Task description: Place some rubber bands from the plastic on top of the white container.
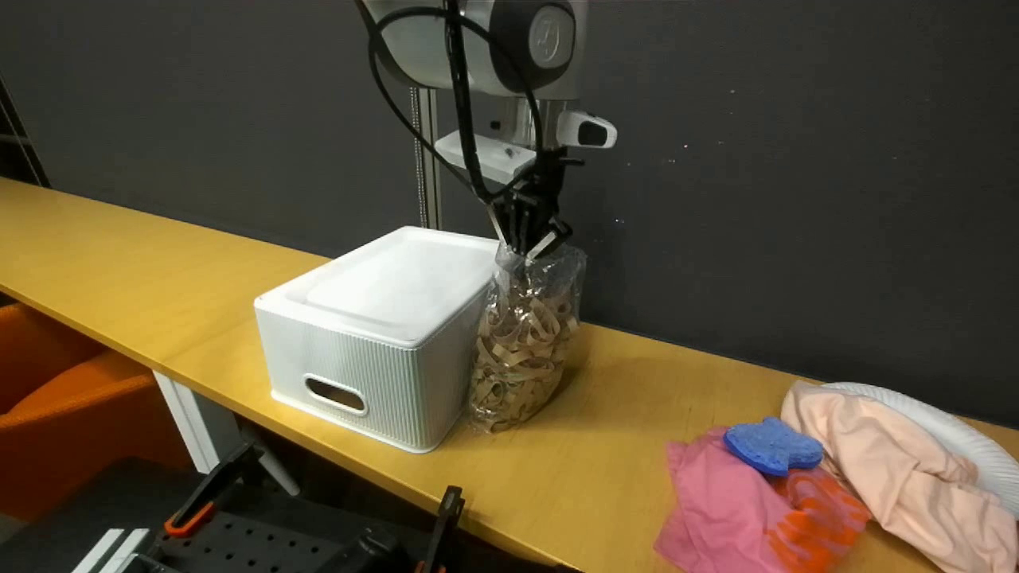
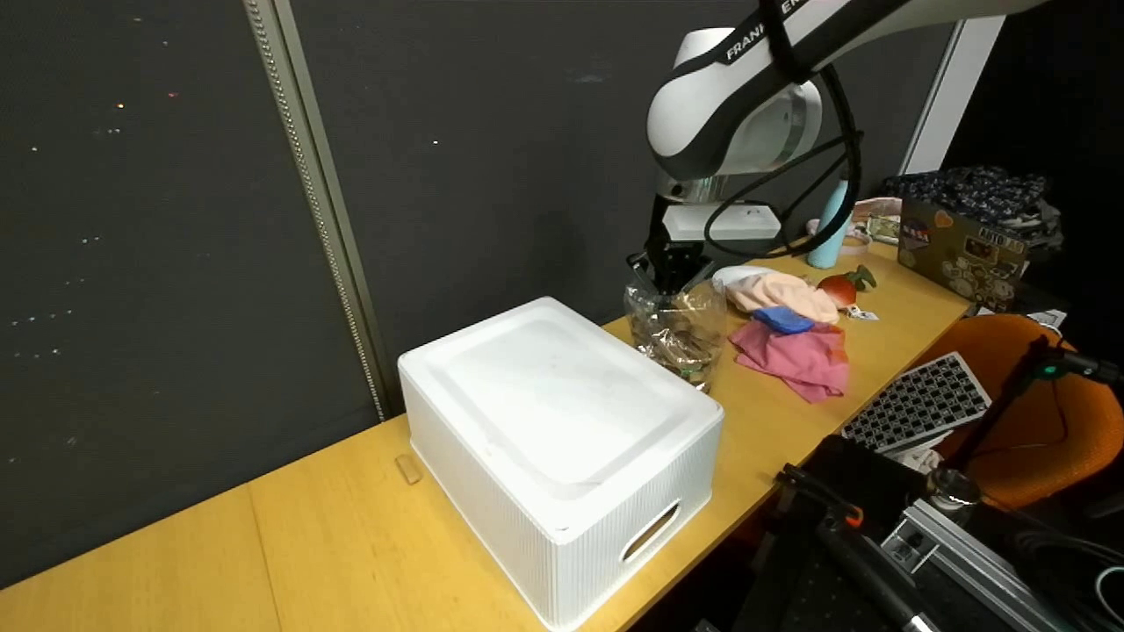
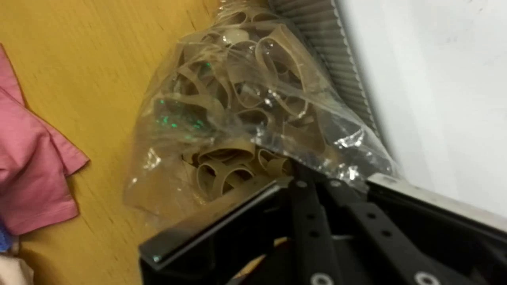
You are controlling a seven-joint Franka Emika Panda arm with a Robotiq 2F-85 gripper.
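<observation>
Over the table (image 1: pixel 625 422), jaws reach into the bag (image 1: pixel 561 274) of rubber bands (image 1: pixel 516 358).

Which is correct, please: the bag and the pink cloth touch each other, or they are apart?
Apart. The wrist view shows it plainly: an unbroken strip of table lies between the bag and the pink cloth.

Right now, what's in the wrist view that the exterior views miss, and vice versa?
Wrist view only: a close look down into the mouth of the plastic bag, onto the rubber bands.

Both exterior views only: the robot arm, the white container's handle slot, and the white plate behind the peach cloth.

Shared: the hand, bag, bands, part of the container, pink cloth; blue sponge and peach cloth just edge into the wrist view.
</observation>
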